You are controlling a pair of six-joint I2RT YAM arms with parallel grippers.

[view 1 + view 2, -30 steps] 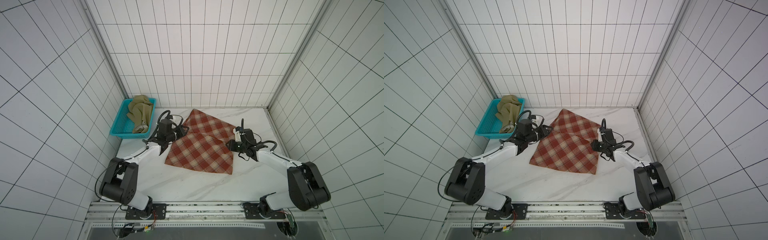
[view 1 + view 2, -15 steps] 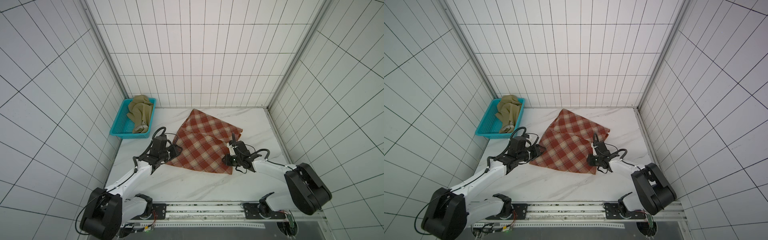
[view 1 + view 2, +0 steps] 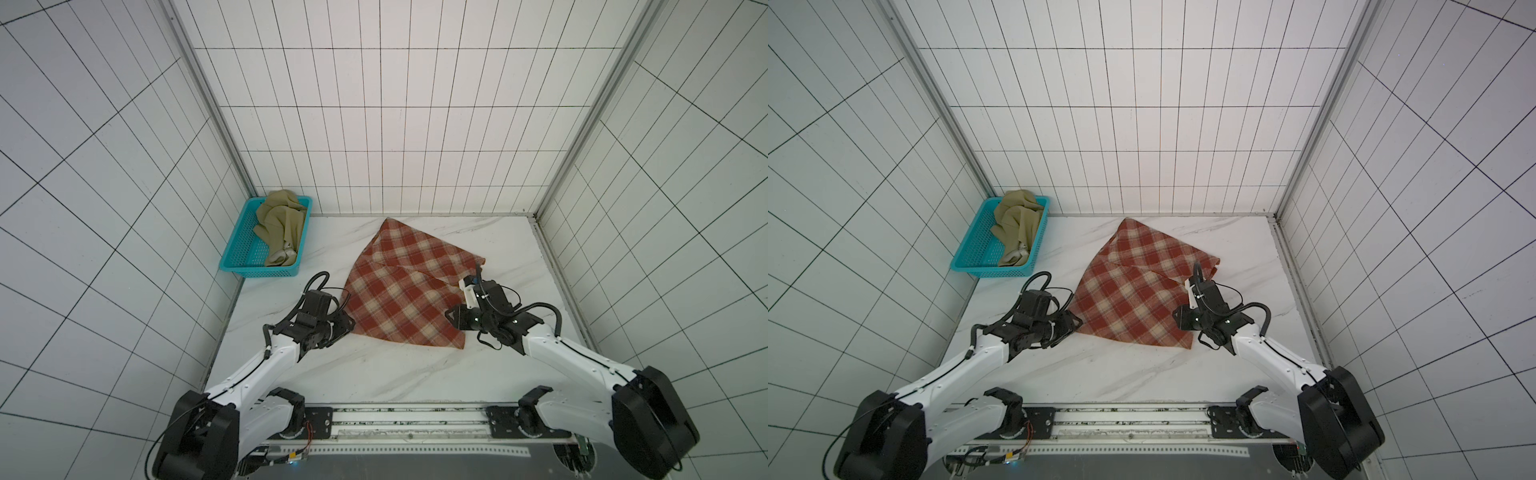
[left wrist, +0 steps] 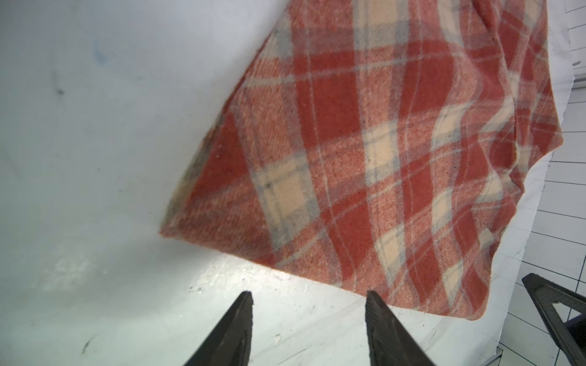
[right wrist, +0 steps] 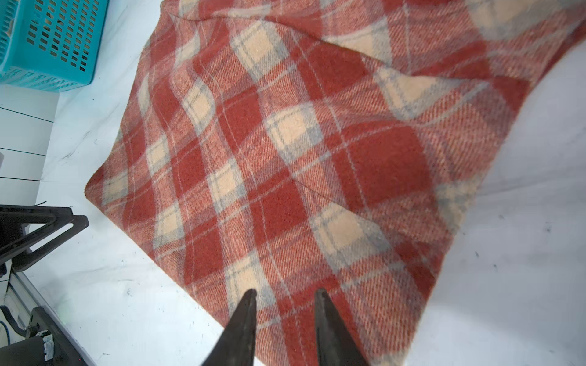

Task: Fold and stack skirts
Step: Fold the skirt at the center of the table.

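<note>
The red-rust and cream plaid skirt (image 3: pixel 407 291) (image 3: pixel 1138 295) lies folded flat on the white marble table, a diagonal fold edge across it. My left gripper (image 3: pixel 347 326) (image 4: pixel 309 294) is open just off its front left corner, with bare table between the fingers. My right gripper (image 3: pixel 453 324) (image 5: pixel 285 293) hovers over the front right corner of the plaid skirt (image 5: pixel 301 142), jaws a little apart and holding nothing. The olive-khaki skirt (image 3: pixel 280 224) (image 3: pixel 1017 224) lies crumpled in the basket.
A teal perforated basket (image 3: pixel 245 249) (image 3: pixel 976 249) stands at the back left against the tiled wall. Tiled walls close in the table (image 3: pixel 374 374) on three sides. A metal rail runs along its front edge.
Both grippers moved from the skirt's mid sides toward the front, leaving the plaid cloth folded as it was. Both have opened a little wider.
</note>
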